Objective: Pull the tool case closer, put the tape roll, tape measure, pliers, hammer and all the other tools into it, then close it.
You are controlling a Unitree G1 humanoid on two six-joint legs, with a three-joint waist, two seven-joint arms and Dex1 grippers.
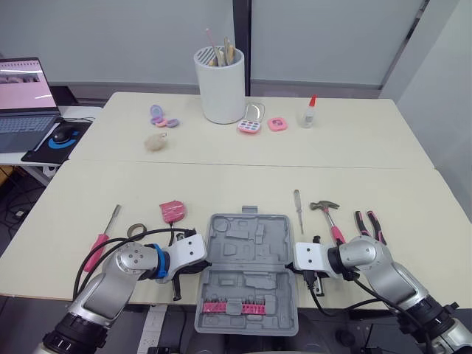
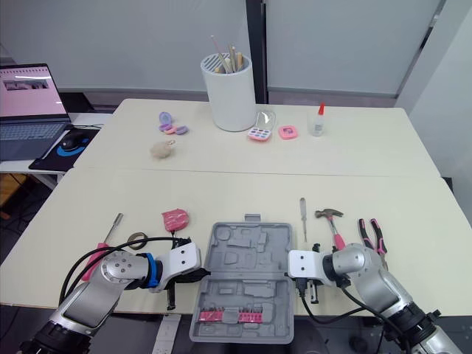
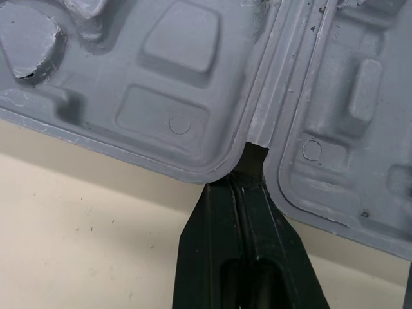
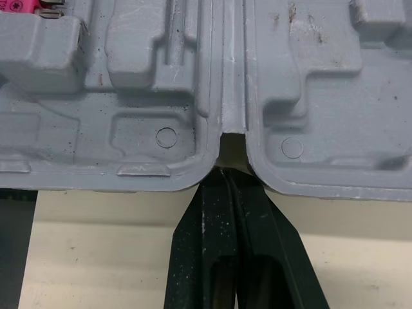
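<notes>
Gray tool case [image 1: 248, 269] open flat at table edge. Left gripper [image 3: 248, 168], right gripper [image 4: 225, 175]: fingers pressed together, tips in hinge notches.

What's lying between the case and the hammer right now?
One thin screwdriver, beside the case's far right corner, with the hammer just beyond it; the head views show this.

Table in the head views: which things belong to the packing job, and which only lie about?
For the job:
tool case, tape roll, pink tape measure, pliers, hammer, pink-handled screwdriver, slim screwdriver.

Lying about:
white cup of brushes, glue bottle, pink makeup palette, purple compact, fluffy ball, laptop, mouse.
</notes>
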